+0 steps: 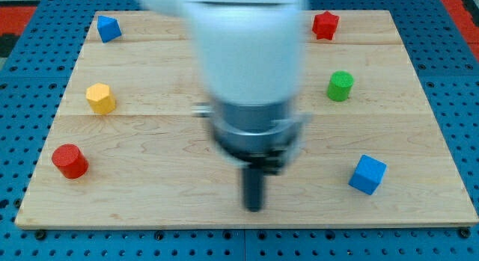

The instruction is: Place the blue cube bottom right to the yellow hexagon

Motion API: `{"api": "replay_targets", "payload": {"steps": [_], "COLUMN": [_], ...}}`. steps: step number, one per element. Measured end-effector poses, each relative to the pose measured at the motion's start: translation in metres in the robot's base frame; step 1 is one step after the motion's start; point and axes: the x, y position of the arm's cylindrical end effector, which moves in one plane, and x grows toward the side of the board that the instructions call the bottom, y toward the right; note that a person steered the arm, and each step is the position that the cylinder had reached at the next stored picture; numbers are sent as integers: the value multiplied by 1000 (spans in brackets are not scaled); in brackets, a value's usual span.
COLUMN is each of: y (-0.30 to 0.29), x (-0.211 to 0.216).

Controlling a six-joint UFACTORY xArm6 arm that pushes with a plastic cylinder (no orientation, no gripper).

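Observation:
The blue cube (pixel 367 174) lies at the view's lower right on the wooden board (pixel 150 194). The yellow hexagon (pixel 100 98) lies at the view's left, about mid-height. My tip (pixel 254 208) is near the bottom middle of the board, well to the left of the blue cube and far right and below the yellow hexagon. It touches no block. The arm's blurred white and grey body (pixel 247 66) hides the board's middle and top centre.
A second blue block (pixel 109 28) sits at the top left. A red cylinder (pixel 69 161) lies at the lower left. A red star-like block (pixel 325 25) sits at the top right, a green cylinder (pixel 340 86) below it. Blue pegboard (pixel 464 81) surrounds the board.

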Motion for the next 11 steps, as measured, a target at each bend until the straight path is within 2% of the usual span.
{"api": "replay_targets", "payload": {"steps": [2,3,4,5,6,7,9,11], "y": [181,202,107,46,72,51,-98,-91], "x": [13,-17,-43,-58,-45,-43,-74,-81]}}
